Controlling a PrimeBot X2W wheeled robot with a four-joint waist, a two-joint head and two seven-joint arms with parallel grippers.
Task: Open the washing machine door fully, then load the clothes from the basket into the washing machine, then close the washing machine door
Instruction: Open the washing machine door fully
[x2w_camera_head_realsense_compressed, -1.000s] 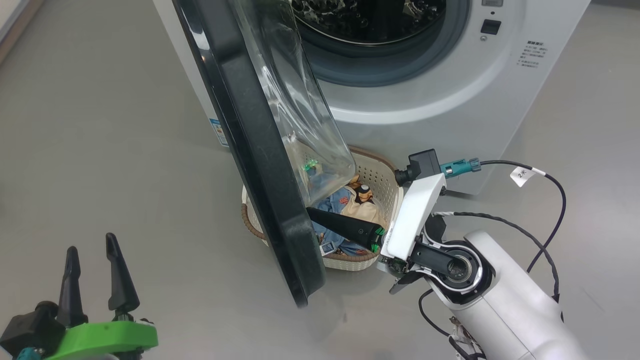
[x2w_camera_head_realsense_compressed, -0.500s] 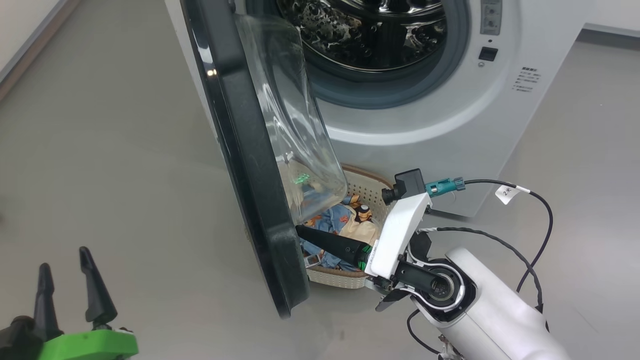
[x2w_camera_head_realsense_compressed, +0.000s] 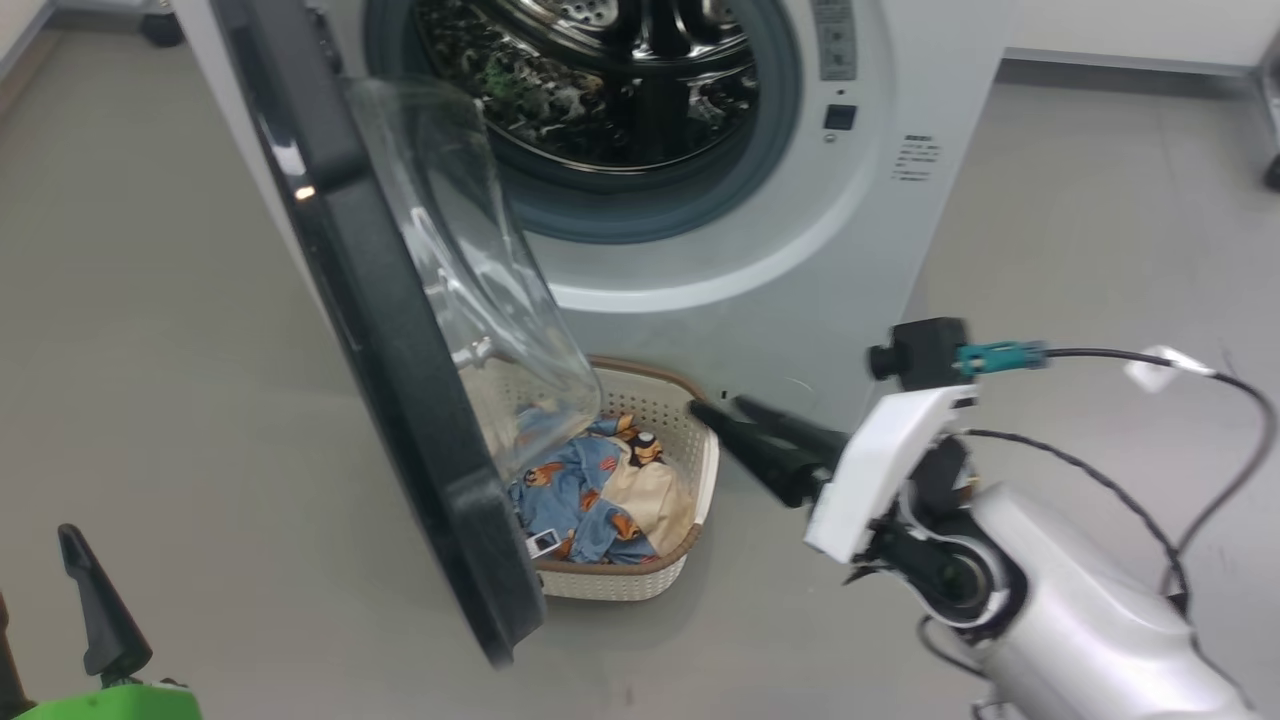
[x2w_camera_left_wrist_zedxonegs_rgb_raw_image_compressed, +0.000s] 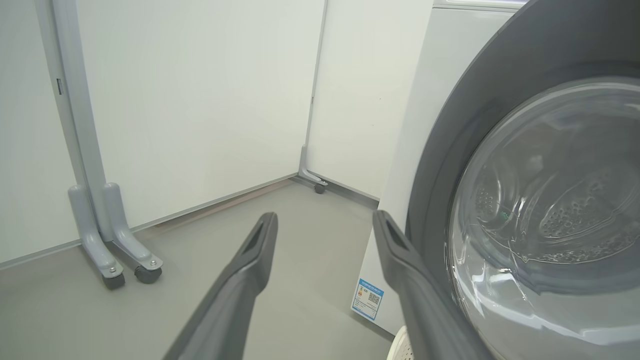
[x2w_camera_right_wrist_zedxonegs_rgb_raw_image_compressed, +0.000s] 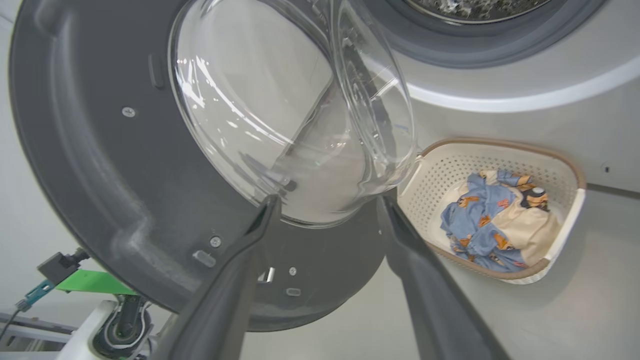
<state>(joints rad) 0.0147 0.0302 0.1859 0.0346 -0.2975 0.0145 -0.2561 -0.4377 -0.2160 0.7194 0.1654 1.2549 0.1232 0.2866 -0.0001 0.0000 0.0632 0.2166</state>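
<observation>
washing machine door (x2w_camera_head_realsense_compressed: 400, 400): open, centre-left
clothes (x2w_camera_head_realsense_compressed: 580, 490): in basket (x2w_camera_head_realsense_compressed: 640, 580)
right gripper (x2w_camera_head_realsense_compressed: 722, 405): fingers apart, beside basket
left gripper (x2w_camera_left_wrist_zedxonegs_rgb_raw_image_compressed: 325, 216): fingers apart, empty

washing machine door (x2w_camera_head_realsense_compressed: 400, 400): black, ajar | clothes (x2w_camera_head_realsense_compressed: 585, 495): blue-cream bundle in basket (x2w_camera_head_realsense_compressed: 620, 582) | basket: on floor before washing machine (x2w_camera_head_realsense_compressed: 800, 250)

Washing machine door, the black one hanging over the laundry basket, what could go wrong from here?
The glossy black round door is only partly open, and its clear glass bowl overhangs the cream perforated basket; the open right gripper could strike it reaching in. The blue bear-print clothes lie partly under that bowl, so a lift might snag.
</observation>
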